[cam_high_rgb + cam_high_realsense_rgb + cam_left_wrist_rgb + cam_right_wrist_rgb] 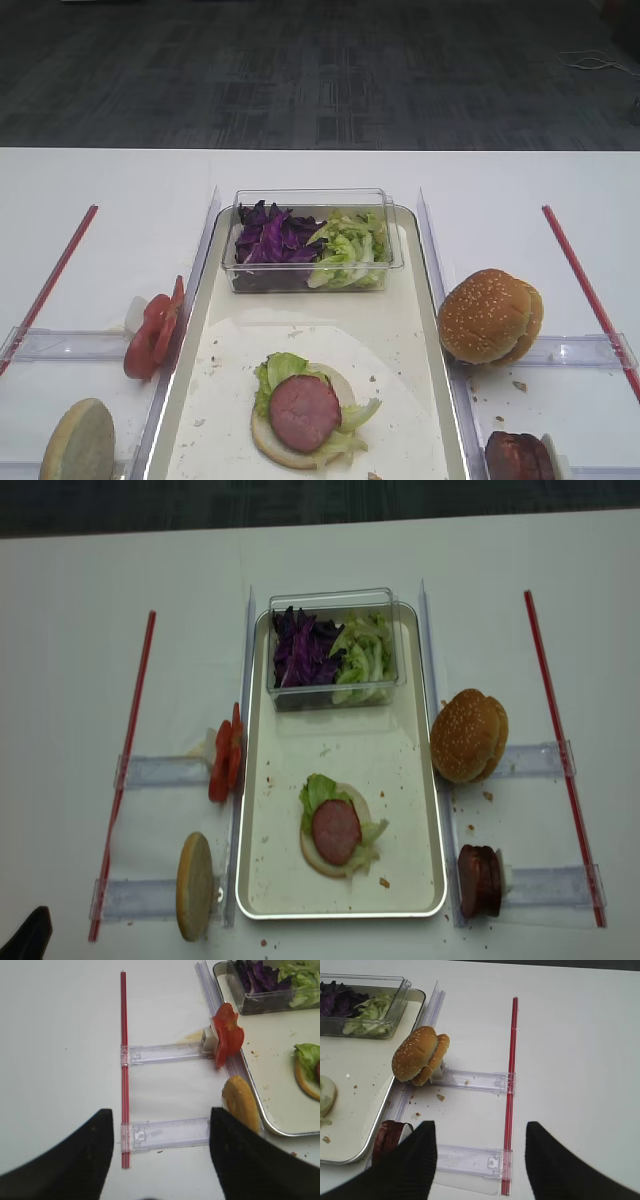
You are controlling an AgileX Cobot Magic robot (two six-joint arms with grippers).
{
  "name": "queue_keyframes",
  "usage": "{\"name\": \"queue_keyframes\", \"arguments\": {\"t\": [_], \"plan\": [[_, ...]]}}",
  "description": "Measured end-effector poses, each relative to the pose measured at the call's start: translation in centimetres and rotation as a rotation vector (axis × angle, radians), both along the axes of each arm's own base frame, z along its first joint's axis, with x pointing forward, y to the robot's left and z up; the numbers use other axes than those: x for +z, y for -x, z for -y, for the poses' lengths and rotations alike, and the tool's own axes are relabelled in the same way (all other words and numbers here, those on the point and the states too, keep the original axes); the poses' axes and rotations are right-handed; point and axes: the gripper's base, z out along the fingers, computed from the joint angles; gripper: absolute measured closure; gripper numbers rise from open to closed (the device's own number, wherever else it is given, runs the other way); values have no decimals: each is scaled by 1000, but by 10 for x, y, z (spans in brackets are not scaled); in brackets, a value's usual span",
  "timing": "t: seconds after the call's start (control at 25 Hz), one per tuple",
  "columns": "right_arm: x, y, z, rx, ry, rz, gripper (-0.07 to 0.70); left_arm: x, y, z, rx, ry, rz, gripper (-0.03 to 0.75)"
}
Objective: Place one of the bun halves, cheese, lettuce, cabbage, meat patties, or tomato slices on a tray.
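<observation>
Patties [390, 1139] stand on edge just left of the right claw [481, 1160], whose jaws gape empty; bun tops [420, 1055] lie farther ahead.

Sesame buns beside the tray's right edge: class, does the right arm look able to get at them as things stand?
Probably yes. The buns sit ahead of the open right end effector, with only bare table and low clear rails between; nothing appears to block them.
</observation>
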Motion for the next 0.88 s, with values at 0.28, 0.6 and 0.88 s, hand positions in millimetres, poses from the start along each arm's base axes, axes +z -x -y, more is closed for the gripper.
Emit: {"name": "queue_keyframes", "arguments": {"t": [0.28,0.6,0.88], "plan": [[0,0,0,0,0,0,226,0,0,0,0,0,0,288],[0,0,0,0,0,0,226,0,0,0,0,0,0,288],[0,0,0,0,0,0,226,0,0,0,0,0,0,288]]}}
